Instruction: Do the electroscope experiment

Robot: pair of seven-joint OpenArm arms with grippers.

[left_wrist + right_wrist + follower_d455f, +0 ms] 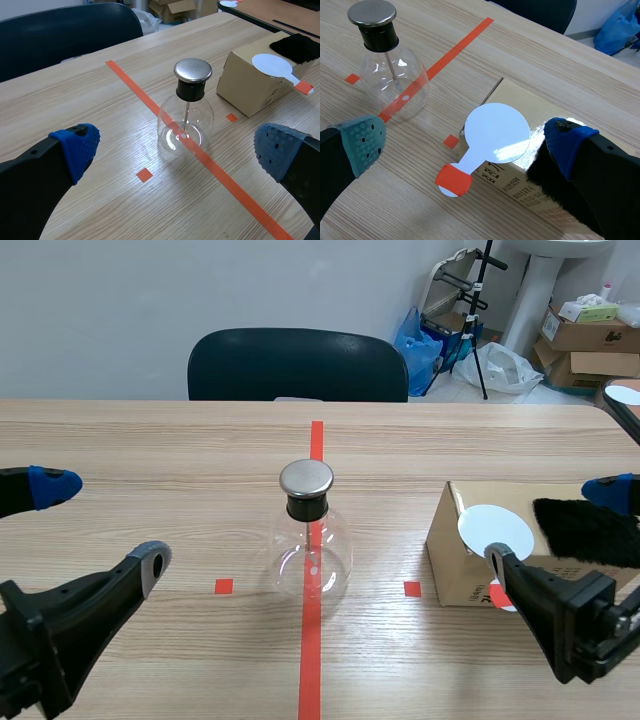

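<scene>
We see the electroscope (311, 558), a round clear-glass flask with a black stopper (307, 507), flat brushed-metal cap (306, 477) and thin rod (186, 114) inside. It stands on the red line (311, 640) mid-tabletop (150, 460). Our left jaws and right jaws stand released, holding nothing.

I seem to be set up in an office room turned into a small test lab. My landmark is the dark padded chair (297, 363), an ordinary office seat. It stands at the far side of my long wood-grain table (150, 450), with a bare grey wall (120, 290) behind it. On the table in front of the chair, orange-red tape marks lie around a glass flask (312, 545), laid out like a test bench. To the right of the chair, along the wall, storage piles up: a blue bag (418, 340), a white bag (503, 368) and stacked cardboard boxes (585, 335).
</scene>
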